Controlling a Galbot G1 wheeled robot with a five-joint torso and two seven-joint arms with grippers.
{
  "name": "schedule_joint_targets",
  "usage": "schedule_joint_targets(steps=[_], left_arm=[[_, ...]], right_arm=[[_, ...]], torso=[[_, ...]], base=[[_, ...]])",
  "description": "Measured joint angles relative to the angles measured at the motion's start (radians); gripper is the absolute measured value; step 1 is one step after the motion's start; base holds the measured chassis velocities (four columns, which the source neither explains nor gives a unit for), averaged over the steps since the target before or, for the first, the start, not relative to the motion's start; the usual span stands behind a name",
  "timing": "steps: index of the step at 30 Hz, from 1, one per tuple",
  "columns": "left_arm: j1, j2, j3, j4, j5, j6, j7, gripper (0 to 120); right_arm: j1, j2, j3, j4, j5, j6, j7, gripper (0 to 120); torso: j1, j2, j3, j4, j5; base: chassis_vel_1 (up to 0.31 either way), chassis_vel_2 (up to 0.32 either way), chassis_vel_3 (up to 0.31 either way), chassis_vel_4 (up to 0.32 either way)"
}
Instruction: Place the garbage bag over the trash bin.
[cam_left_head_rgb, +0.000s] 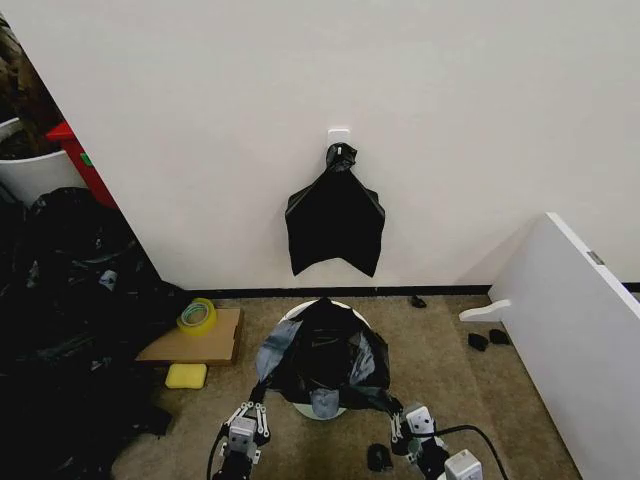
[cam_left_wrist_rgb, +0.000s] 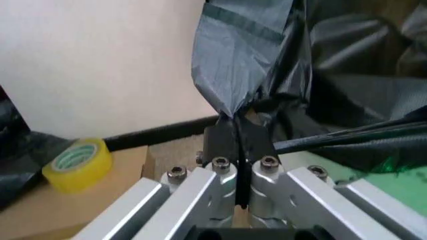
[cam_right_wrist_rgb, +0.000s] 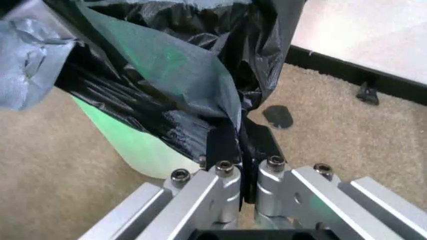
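I am holding the garbage bag by two corners while it is draping over the trash bin, which is standing on the carpet just in front of the wall. My left hand is sitting low at the bin's left near side, fingers pinched together on a fold of the bag's edge; the left wrist view is showing the black film running straight into the closed pads. My right hand is doing the same at the bin's right near side, clamped on the opposite corner of the bag, with the bin's pale wall showing just below the plastic.

The bag is already lying across the bin's mouth and hiding most of the rim; only a strip of white rim at the far side and a patch of the near wall are showing. I am judging this as the pull-down step: the bag is on top, but its hem is not yet seated around the rim on my side.

Next I would be drawing both corners down and outward together, keeping the pull even so the thin film is not tearing or dragging the light bin toward me. The tape roll on the cardboard left of the bin is staying out of my way.
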Motion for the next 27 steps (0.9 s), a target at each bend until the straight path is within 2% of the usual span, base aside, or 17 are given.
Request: schedule_joint_targets(steps=[7, 15, 27], left_arm=[[-0.009, -0.014, 0.011, 0.023, 0.018, 0.036, -0.011, 0], [-0.018, -0.033, 0.037, 0.052, 0.036, 0.107, -0.038, 0], [-0.008, -0.019, 0.033, 0.046, 0.050, 0.115, -0.030, 0]], right_arm=[[0.056, 0.007, -0.001, -0.060, -0.028, 0.020, -0.016, 0], [0.088, 0.029, 0.004, -0.166, -0.139, 0.115, -0.093, 0], [0.041, -0.002, 0.029, -0.158, -0.166, 0.134, -0.130, 0]], torso=[[0.000, 0.000, 0.000, 0.0000, 0.0000], [0.000, 0.000, 0.000, -0.0001, 0.0006], [0.000, 0.000, 0.000, 0.0000, -0.0005]], base=[[0.000, 0.000, 0.000, 0.000], [0.000, 0.000, 0.000, 0.000], [0.000, 0.000, 0.000, 0.000]])
